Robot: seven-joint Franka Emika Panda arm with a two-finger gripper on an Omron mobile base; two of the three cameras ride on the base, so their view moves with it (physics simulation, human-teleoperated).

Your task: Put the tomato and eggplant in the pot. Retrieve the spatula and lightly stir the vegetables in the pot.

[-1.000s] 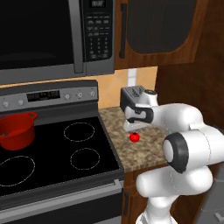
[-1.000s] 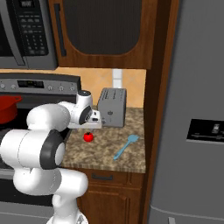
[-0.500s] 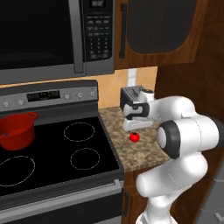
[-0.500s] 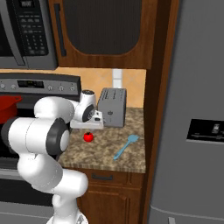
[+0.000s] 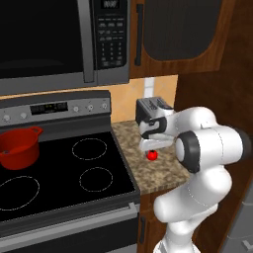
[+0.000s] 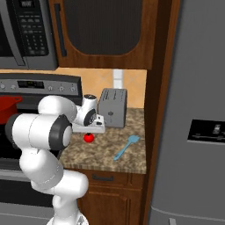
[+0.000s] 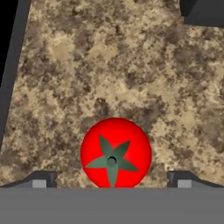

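Note:
The tomato (image 5: pixel 152 155) is a small red ball with a green stem, lying on the speckled counter right of the stove. My gripper (image 5: pixel 151 147) hangs straight above it, open. In the hand view the tomato (image 7: pixel 116 153) sits between and just beyond the two dark fingertips (image 7: pixel 41 179), untouched. From the right base view, the gripper (image 6: pixel 90 131) points down over the tomato (image 6: pixel 88 137). The red pot (image 5: pixel 19 148) stands on the stove's back left burner. The light blue spatula (image 6: pixel 126 147) lies on the counter to the tomato's right. The eggplant is out of view.
A grey toaster (image 6: pixel 112 107) stands at the back of the counter, close behind the hand. The black cooktop (image 5: pixel 74 173) borders the counter on the left. A microwave (image 5: pixel 59 39) hangs above the stove, and a tall fridge (image 6: pixel 197 132) walls off the right.
The hand has come down a little closer over the tomato and the elbow has swung. The jaws stay open and the tomato has not moved.

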